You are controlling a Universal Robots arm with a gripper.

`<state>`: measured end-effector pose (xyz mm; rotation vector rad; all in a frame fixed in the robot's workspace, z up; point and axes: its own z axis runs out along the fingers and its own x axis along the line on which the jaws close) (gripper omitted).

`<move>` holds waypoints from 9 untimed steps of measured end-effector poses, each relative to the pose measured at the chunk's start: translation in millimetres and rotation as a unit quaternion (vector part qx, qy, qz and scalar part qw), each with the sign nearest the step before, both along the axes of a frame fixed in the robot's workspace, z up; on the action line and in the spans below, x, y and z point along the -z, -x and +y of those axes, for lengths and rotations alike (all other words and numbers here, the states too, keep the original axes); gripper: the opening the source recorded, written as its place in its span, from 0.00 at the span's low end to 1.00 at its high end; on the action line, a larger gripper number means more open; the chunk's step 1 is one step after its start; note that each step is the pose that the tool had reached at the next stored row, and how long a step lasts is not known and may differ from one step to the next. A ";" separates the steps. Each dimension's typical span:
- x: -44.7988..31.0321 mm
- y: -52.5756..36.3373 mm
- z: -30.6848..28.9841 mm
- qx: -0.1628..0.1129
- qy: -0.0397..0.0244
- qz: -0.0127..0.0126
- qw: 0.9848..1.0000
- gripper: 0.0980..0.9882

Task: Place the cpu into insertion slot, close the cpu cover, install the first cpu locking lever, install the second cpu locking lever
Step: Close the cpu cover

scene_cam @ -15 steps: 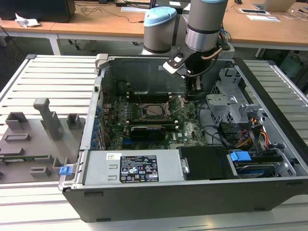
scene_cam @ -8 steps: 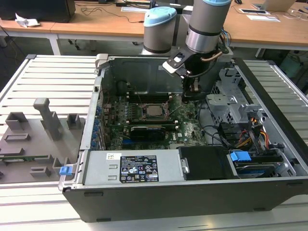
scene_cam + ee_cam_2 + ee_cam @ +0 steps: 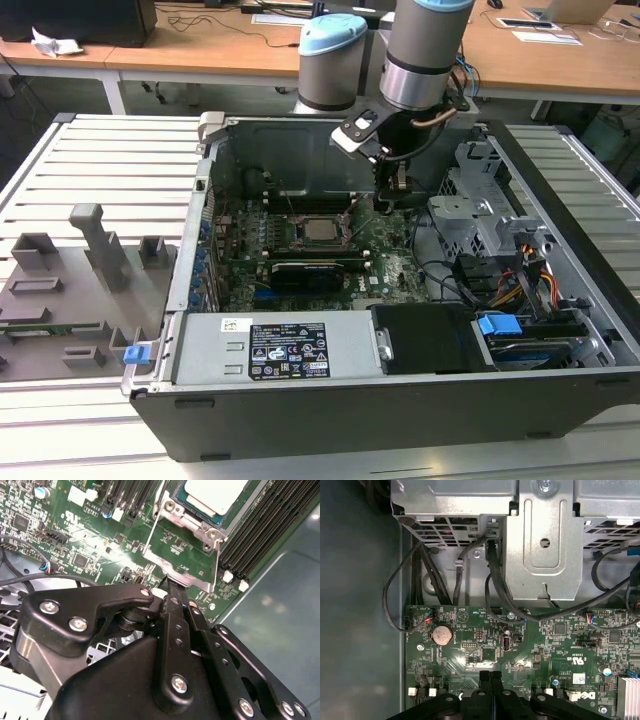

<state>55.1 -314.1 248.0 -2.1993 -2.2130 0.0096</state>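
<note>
The fingers (image 3: 175,615) are pressed together with nothing between them, their tip touching the edge of the cpu cover (image 3: 200,524), seemingly to push rather than grip. The cpu (image 3: 215,492) lies seated beside that cover, on the exterior view's left of them.

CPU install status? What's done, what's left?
Done: the cpu is in place, but the cover still stands open beside it. In hand: the gripper, fingers together and holding nothing, is at the cover's near edge. Left: closing the cover, then the locking levers. Thin wire arms run along the sides, but I cannot tell whether either is latched.
</note>
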 end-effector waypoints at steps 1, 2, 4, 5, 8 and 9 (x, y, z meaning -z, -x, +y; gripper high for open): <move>0.0 0.7 0.0 0.000 0.000 0.000 1.000 0.01; 0.0 1.1 0.0 0.000 0.000 0.000 1.000 0.01; 0.0 1.7 0.0 0.000 0.000 0.000 1.000 0.01; 0.0 2.0 0.0 0.000 0.000 0.000 1.000 0.01; 0.0 2.8 0.0 0.000 0.000 0.000 1.000 0.01; 0.0 3.0 0.0 0.000 0.000 0.000 1.000 0.01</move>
